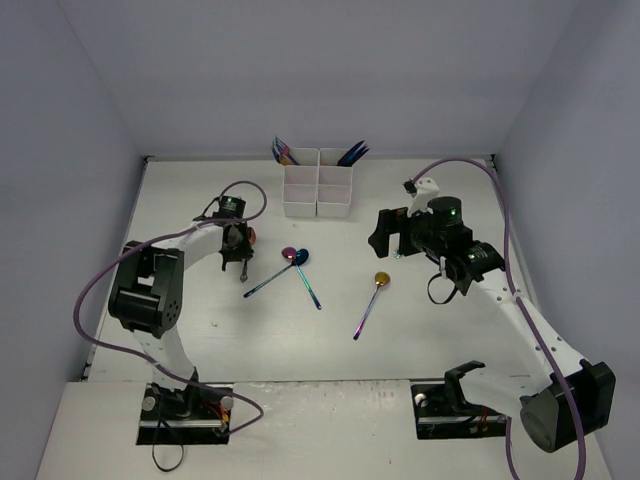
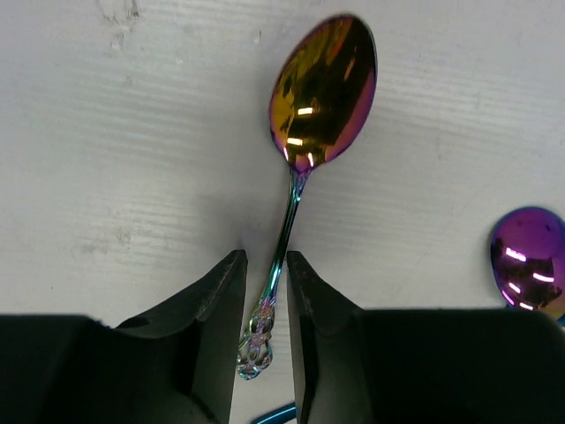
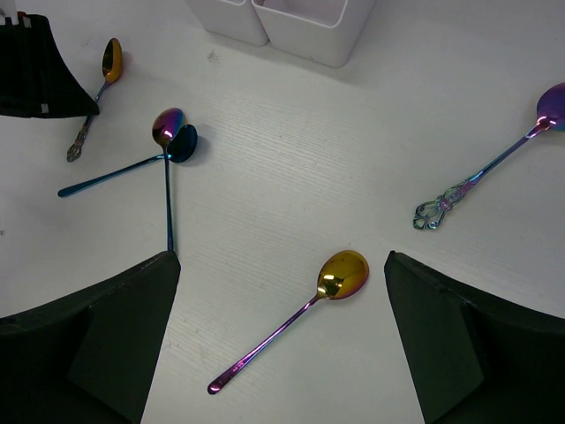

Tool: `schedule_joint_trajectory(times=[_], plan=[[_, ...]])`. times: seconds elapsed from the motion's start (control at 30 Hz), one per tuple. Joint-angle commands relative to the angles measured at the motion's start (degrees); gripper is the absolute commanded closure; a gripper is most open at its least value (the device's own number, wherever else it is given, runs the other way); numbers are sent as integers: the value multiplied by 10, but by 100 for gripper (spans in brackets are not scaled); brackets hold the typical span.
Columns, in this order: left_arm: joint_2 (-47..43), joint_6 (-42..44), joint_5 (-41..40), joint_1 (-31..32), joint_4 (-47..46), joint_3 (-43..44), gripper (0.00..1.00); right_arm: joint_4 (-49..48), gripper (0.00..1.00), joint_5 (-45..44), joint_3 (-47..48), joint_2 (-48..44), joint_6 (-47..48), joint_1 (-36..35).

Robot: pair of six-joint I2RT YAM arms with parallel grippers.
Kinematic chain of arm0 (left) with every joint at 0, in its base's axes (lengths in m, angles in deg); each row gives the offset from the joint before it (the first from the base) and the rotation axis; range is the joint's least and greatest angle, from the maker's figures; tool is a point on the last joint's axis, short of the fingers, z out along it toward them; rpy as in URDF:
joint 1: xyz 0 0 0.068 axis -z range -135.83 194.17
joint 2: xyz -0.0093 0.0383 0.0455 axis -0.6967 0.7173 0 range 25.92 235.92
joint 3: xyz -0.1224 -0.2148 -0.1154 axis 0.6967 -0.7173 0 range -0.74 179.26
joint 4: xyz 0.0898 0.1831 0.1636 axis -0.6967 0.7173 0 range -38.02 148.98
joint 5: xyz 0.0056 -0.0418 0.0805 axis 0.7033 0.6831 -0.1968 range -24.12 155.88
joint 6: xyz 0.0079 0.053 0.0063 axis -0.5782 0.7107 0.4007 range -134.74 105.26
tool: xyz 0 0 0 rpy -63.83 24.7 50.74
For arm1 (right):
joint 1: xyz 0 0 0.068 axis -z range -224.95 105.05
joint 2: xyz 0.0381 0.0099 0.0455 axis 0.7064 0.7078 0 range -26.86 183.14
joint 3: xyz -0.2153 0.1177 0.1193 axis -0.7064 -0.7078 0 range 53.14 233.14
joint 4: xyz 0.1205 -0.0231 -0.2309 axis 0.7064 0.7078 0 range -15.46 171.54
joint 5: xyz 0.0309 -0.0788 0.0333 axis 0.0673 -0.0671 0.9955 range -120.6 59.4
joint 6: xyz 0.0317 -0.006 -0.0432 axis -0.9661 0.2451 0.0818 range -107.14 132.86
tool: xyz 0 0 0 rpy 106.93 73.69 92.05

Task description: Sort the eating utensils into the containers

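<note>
Left wrist: iridescent gold-bowled spoon (image 2: 322, 93).

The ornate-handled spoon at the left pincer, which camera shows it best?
The left wrist view: the ornate-handled spoon fills the frame, its handle between the left pincer's fingers. The top view shows only a bit of orange bowl and the handle's end by the pincer; the right wrist view shows it small, far off.

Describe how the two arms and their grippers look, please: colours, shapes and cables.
The left arm and the right arm both have white links with bulky black joint housings. A purple cable loops along the left arm, and a second one runs along the right arm, which also shows a small green light. The left gripper and the right gripper are matte black and wedge-shaped.
</note>
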Motion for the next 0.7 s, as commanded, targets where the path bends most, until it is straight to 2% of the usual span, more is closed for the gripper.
schedule_joint_trajectory(times=[0.0,0.27,0.33,0.4,0.67], plan=[[29,13,-30,-3,43,72,78,-27,0,11,0,-20,4,-3],[81,31,-20,-4,65,123,81,-26,0,8,-8,-35,1,-2],[82,29,-15,-3,67,123,86,-26,0,6,-9,-37,2,-3],[77,28,-13,-3,66,117,100,-26,0,6,-7,-36,3,-2],[0,74,10,-1,41,116,100,-27,0,7,5,-20,8,-3]])
